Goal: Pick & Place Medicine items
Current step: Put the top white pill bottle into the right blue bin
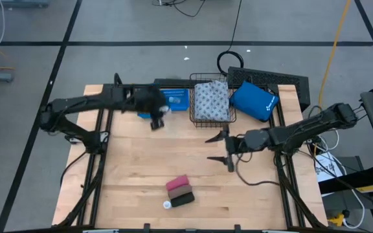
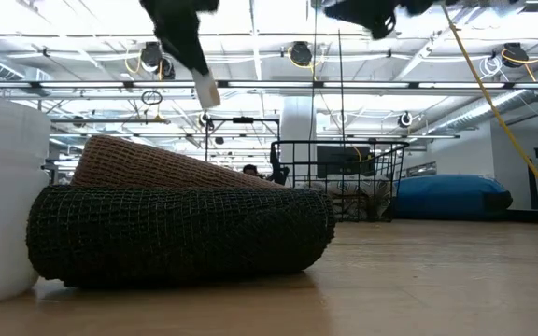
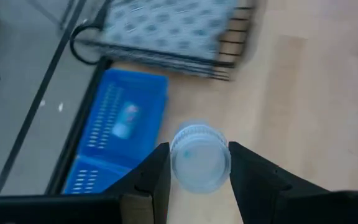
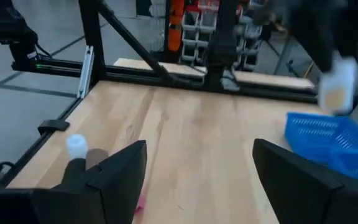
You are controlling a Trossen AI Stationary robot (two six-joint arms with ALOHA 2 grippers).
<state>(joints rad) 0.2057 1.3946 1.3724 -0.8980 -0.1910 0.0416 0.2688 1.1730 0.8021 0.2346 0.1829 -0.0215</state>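
The left gripper (image 1: pixel 158 118) hangs above the wooden desk (image 1: pixel 135 175) at about 11 o'clock from the desk centre, at the near edge of the blue perforated plastic tray (image 1: pixel 167 100). Its fingers (image 3: pixel 151 180) are clamped on a small white round bottle (image 3: pixel 200 157). The left wrist view alone shows the ribbed cap end-on between the two fingers, with the tray and a pale item inside it beyond. The low view shows that bottle (image 2: pixel 206 91) carried clear of the desk surface.

The right gripper (image 1: pixel 221 150) is at about 3 o'clock, fingers (image 4: pixel 120 167) set wide apart, holding nothing.

The high view alone shows the layout. The grey-white patterned soft pack (image 1: pixel 211 100) lies in the black wire basket (image 1: pixel 196 120) at 12 o'clock. The bright blue padded pouch (image 1: pixel 254 101) sits just beside the basket at 1 o'clock. At 6 o'clock, the pink oblong block (image 1: pixel 177 184) touches a grey-brown one, which lies between it and a black one, with a second small white round bottle (image 1: pixel 167 204) beside them.

The low view shows the dark block (image 2: pixel 180 233) has a netted surface, with the grey-brown block (image 2: pixel 157 163) behind it.
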